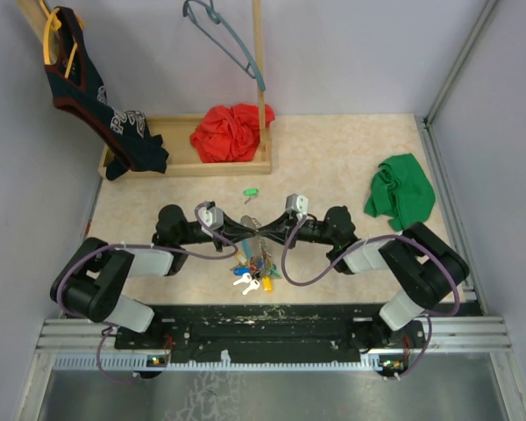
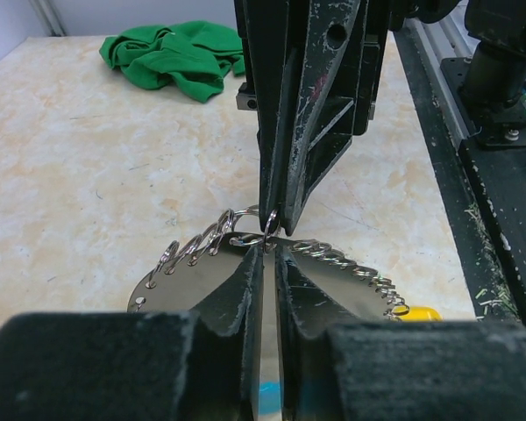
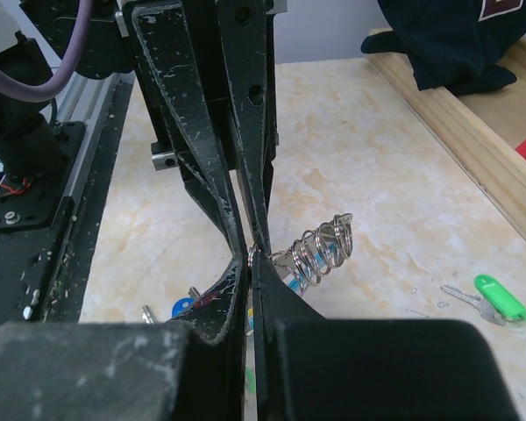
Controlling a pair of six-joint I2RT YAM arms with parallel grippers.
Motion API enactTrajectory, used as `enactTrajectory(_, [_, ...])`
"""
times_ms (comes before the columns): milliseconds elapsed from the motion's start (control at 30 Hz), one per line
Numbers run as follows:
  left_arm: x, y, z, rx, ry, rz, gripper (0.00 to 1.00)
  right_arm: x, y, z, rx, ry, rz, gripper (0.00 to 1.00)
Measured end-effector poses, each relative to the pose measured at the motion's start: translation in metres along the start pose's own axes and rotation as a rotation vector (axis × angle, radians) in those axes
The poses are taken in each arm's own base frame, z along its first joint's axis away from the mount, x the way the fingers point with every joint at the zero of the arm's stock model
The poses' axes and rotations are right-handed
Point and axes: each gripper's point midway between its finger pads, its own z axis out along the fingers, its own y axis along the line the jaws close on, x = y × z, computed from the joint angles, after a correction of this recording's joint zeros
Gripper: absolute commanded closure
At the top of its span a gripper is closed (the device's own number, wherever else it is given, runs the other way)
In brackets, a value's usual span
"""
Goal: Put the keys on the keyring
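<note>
Both arms meet nose to nose over the middle of the table (image 1: 158, 197), near its front edge. The keyring (image 2: 188, 279) sits between the two sets of fingertips, lifted off the surface. From the left wrist it reads as a flat, shiny grey band running out to both sides of the fingers, with a row of small silver split rings (image 2: 197, 246) strung along its upper edge. From the right wrist these rings bunch like a coil. Left gripper (image 2: 267, 254): jaws drawn in to a narrow slit and clamped on the keyring band, with a light-blue patch showing down in the slit. Right gripper (image 2: 276, 219): jaws pressed fully together, tips touching one small wire ring at the band's top; cannot tell whether that ring is actually pinched. Loose keys (image 1: 252, 279) lie in a cluster on the table just below the grippers, among them a yellow key head (image 2: 418, 312) and a blue key head (image 3: 182, 308). A green-tagged key (image 3: 495, 298) lies apart, beyond the grippers.
</note>
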Motion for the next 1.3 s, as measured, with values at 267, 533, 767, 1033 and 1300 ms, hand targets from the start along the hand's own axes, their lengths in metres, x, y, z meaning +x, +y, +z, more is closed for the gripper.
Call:
enactTrajectory(267, [0.0,0.002,0.0,-0.005,-0.011,-0.026,1.0,0.0,0.003,0.001,-0.025,0.007,0.007,1.0])
enactTrajectory(533, [0.003,0.003,-0.001,-0.017,0.022,-0.043,1.0,0.007,0.0,-0.002,-0.004,0.072,-0.005,0.8])
enactTrajectory(767, [-0.017,0.016,0.002,-0.059,0.064,0.061,1.0,0.003,-0.015,-0.016,0.081,0.204,-0.097,0.77])
enactTrajectory(1033, [0.002,0.024,0.003,-0.116,0.165,-0.008,0.71,0.028,-0.032,-0.038,0.202,0.408,-0.066,0.68])
enactTrajectory(1300, [0.036,0.034,-0.001,-0.26,0.25,-0.293,0.66,0.062,-0.055,-0.039,0.251,0.642,0.065,0.65])
